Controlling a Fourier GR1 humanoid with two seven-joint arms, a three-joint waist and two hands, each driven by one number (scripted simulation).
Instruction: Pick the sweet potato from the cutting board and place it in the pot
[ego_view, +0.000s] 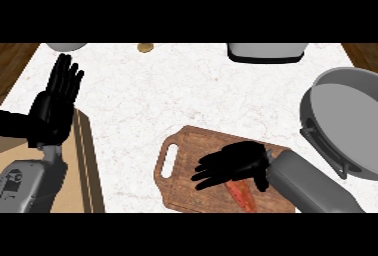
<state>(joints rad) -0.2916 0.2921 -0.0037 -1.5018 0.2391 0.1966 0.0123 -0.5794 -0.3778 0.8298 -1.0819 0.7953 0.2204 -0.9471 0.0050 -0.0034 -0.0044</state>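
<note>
One sweet potato (241, 194) lies under the right robot hand (232, 165) — fingers spread.

- Sweet potato (241, 195): orange-red, long and tapered; lies on the cutting board in the lower centre of the frame; its upper end is hidden under a black robot hand (230, 167); its narrow end points toward the lower right.
- Cutting board (193, 165): brown wood, rounded corners, slot handle at its left end; lies flat, slightly turned, in the lower centre.
- Pot (336, 112): grey, round, wide open mouth, dark handle on its lower left rim; stands at the right edge, apart from the board.
</note>
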